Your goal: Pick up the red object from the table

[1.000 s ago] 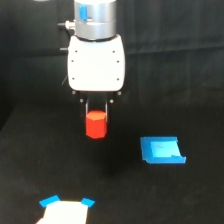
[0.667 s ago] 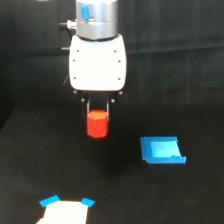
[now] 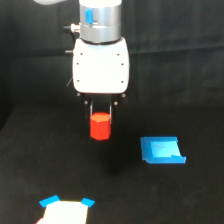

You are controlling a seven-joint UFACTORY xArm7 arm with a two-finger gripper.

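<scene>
So, only the exterior view to go on. My gripper hung straight down from the white wrist housing, and its two dark fingers were closed in against the upper sides of the red hexagonal block, so I had hold of it. The jaws stood only as far apart as the block is wide.

The block sat directly under my gripper, between the fingertips, not off to either side. Its long axis ran up and down, in line with the fingers, flat hex top facing up into the gripper. Most of it stuck out below the fingers. It looked clear of the black table to me, though against that dark surface I couldn't be sure there was a gap.

Off to the exterior view's right, well apart from the block, lay a flat blue tray-like piece. Near the bottom edge was a white card with blue corners, partly cut off.

My guess was that the next move was across toward the blue piece, grip kept square.
</scene>
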